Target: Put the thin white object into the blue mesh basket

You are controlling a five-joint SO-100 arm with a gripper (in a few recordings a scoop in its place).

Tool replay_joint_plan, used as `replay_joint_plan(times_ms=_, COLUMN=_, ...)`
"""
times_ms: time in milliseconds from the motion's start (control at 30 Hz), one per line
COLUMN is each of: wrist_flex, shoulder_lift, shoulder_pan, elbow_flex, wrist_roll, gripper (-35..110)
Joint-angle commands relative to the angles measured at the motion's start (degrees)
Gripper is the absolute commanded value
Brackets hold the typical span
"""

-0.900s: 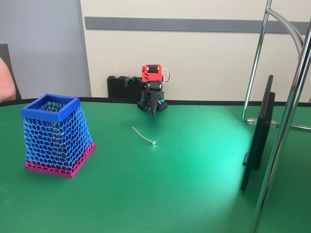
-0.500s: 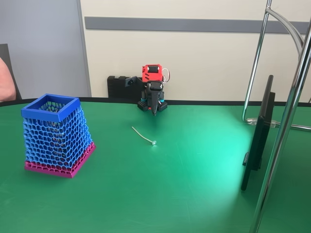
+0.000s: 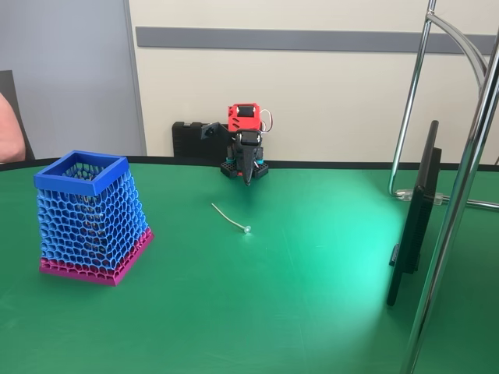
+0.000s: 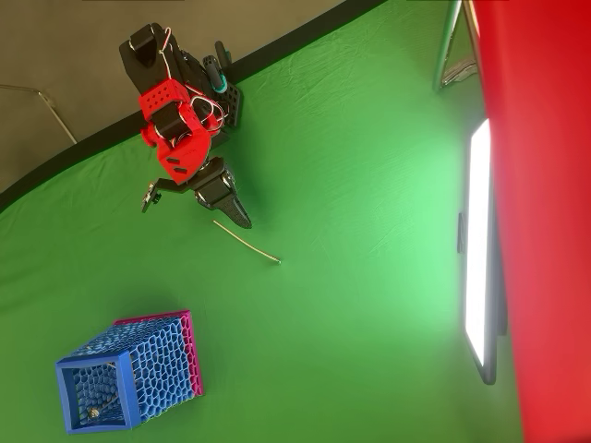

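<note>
The thin white object (image 3: 228, 217) lies flat on the green table, its small round head toward the camera in the fixed view; from overhead it (image 4: 245, 241) sits just off the gripper's tip. The blue mesh basket (image 3: 92, 218) with a magenta base stands upright at the left, well apart from the stick, and from overhead the blue mesh basket (image 4: 129, 371) is at the lower left. My gripper (image 3: 247, 181) hangs point-down from the red and black arm at the table's back edge, shut and holding nothing, a short way behind the stick. Overhead, the gripper (image 4: 245, 221) reads as one closed black wedge.
A dark flat screen (image 3: 413, 214) stands edge-on at the right, with chrome stand tubes (image 3: 456, 195) beside it. A black block (image 3: 191, 140) sits behind the arm's base. A person's arm (image 3: 9, 128) shows at the left edge. Something small (image 4: 92, 413) lies inside the basket.
</note>
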Motion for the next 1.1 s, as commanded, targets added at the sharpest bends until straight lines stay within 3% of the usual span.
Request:
replay_joint_plan(times_ms=0, wrist_flex=0.35, shoulder_lift=0.35, shoulder_pan=-0.26, elbow_flex=0.44, wrist_roll=-0.35, gripper=1)
replay_joint_plan(times_ms=500, wrist_flex=-5.1, shoulder_lift=-5.89, shoulder_pan=2.46, elbow_flex=-0.26, wrist_roll=2.37, gripper=1)
replay_joint_plan(times_ms=1067, wrist_flex=-2.9, shoulder_lift=-30.5, shoulder_pan=5.27, elbow_flex=-17.67, wrist_roll=17.49, gripper=1)
